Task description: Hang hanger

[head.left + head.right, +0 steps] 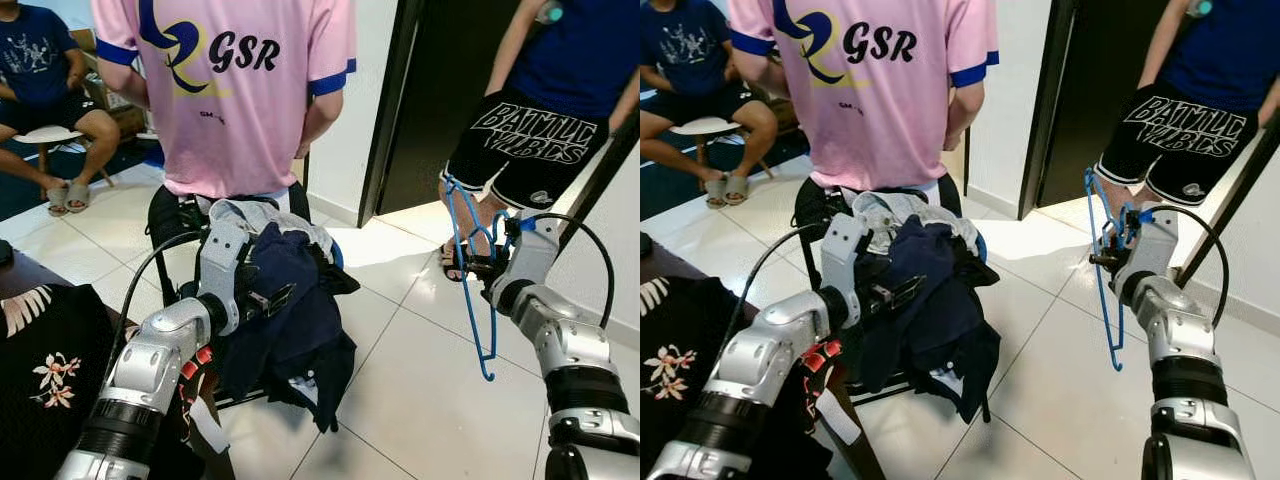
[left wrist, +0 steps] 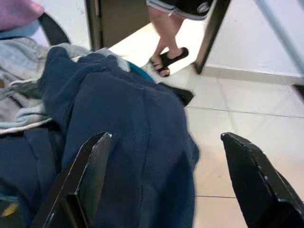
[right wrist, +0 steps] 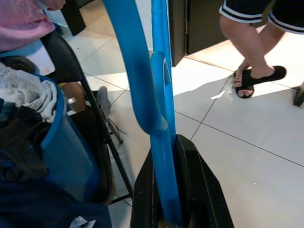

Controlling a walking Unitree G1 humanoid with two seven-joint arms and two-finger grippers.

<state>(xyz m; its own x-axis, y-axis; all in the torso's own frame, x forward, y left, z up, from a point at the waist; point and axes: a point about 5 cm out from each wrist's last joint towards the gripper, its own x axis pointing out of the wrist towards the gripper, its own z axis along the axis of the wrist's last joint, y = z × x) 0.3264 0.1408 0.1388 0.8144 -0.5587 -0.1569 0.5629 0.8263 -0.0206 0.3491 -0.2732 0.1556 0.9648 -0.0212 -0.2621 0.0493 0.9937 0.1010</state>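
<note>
A home: white tiled floor (image 1: 420, 380), dark doorway (image 1: 440, 90), clothes-heaped chair (image 1: 170, 215).

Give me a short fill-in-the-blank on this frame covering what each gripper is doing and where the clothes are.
1. The right gripper is shut on a hanger whose colour is ____.
2. The left gripper has its fingers ____, above the navy garment.
3. The pile of clothes lies on a black ____.
4. The person in the pink shirt stands ____ the pile of clothes.

Missing words: blue; open; chair; behind
</note>
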